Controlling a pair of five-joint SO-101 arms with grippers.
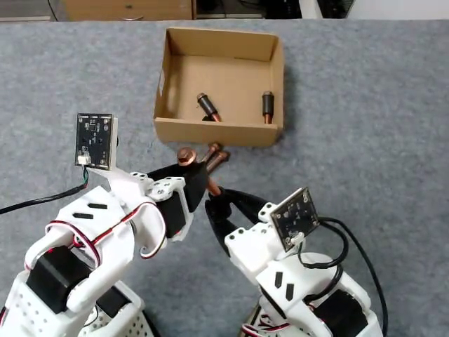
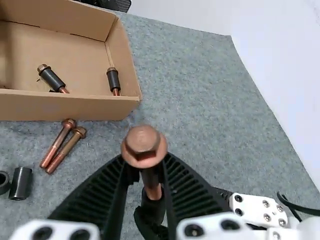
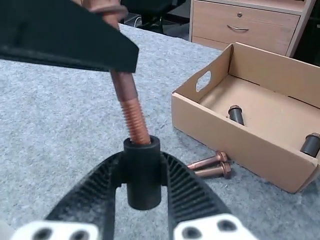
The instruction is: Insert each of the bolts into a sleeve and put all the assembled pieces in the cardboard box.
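Note:
My left gripper [image 2: 144, 169] is shut on a copper bolt [image 2: 144, 146], held head up and tilted. The bolt's threaded tip [image 3: 135, 125] sits in the mouth of a black sleeve [image 3: 142, 172], on which my right gripper [image 3: 142, 165] is shut. In the high view the two grippers meet in front of the cardboard box [image 1: 217, 132], the bolt [image 1: 186, 156] above the sleeve [image 1: 212, 202]. Two bolts in their sleeves [image 1: 208, 107] [image 1: 267, 106] lie inside the box. Two loose bolts [image 2: 62, 145] lie on the carpet by the box's front wall. Two loose sleeves [image 2: 20, 176] are close by.
The grey carpet [image 1: 365, 140] to the right of the box is open. A wooden drawer unit [image 3: 245, 25] stands behind the table. Cables [image 1: 42, 200] trail off both arms near the front edge.

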